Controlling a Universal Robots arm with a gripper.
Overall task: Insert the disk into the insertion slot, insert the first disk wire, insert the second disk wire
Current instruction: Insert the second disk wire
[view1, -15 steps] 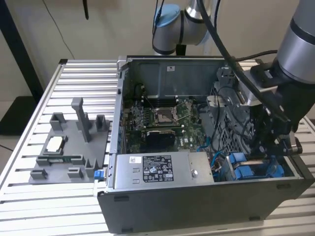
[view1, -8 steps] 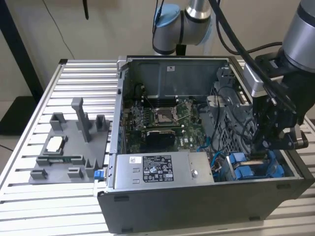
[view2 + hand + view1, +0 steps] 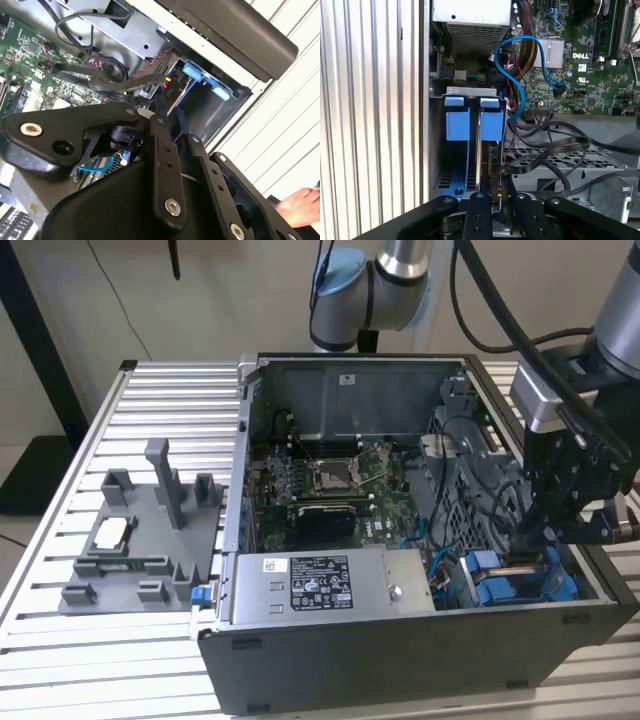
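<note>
The insertion slot, a grey metal bay with blue rails (image 3: 497,585), sits in the case corner nearest the exterior view's right. The rails also show in the first wrist view (image 3: 457,122) and the second wrist view (image 3: 201,73). The disk (image 3: 479,150) stands on edge inside the slot between the blue rails. My gripper (image 3: 547,540) hangs right over the bay. Its fingers (image 3: 479,212) are apart near a black disk wire connector (image 3: 498,192) with red and yellow leads, right at the disk's end. A loose black flat wire (image 3: 545,150) loops beside it.
The open computer case (image 3: 400,640) rests on a slatted metal table (image 3: 90,660). A grey plastic tray with upright posts (image 3: 150,550) lies at the exterior view's left. A blue cable (image 3: 517,75) arcs over the motherboard (image 3: 585,65). A hand (image 3: 300,205) rests outside the case.
</note>
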